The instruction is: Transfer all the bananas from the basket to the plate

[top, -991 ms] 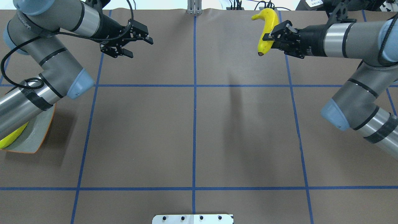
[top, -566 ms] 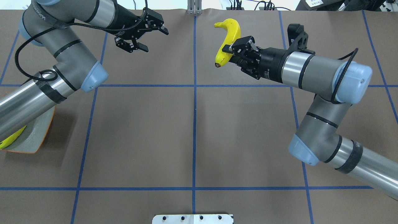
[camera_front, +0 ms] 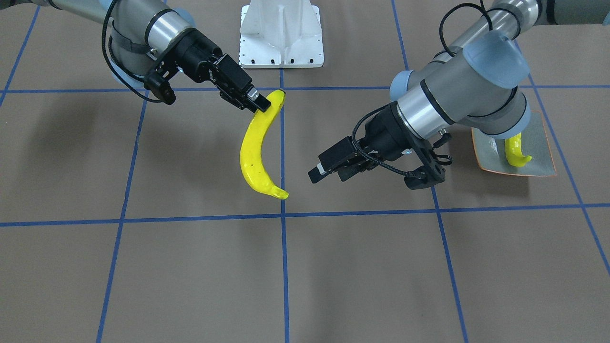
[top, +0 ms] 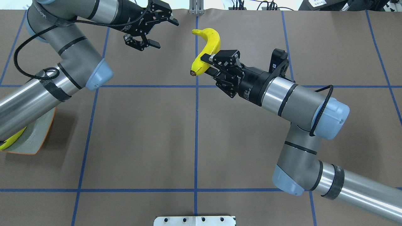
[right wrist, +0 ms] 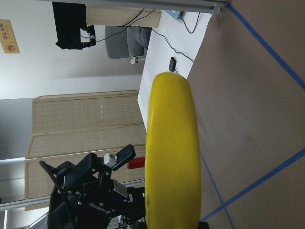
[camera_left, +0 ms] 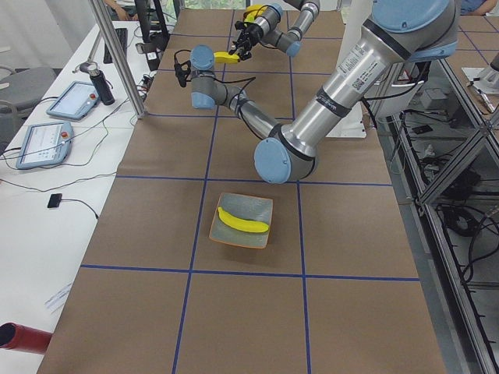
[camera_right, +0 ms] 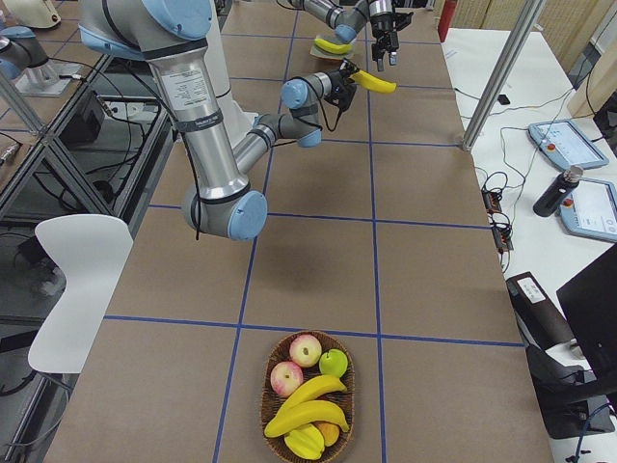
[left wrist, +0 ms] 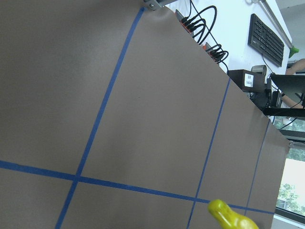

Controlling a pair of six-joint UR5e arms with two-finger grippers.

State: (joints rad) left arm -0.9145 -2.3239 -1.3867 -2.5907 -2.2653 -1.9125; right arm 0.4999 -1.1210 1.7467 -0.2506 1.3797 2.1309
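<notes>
Banana (top: 208,47) pinched near one end by right gripper (top: 209,61), raised mid-table; left gripper (top: 165,34) spread, facing it, likely handover toward plate (top: 35,138).

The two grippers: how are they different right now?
The right gripper is shut on a banana; the left gripper is open and empty. In the overhead view the right gripper sits just right of the blue centre line, the left gripper left of it. Both are black, two-fingered, raised off the table and point toward each other.
</notes>
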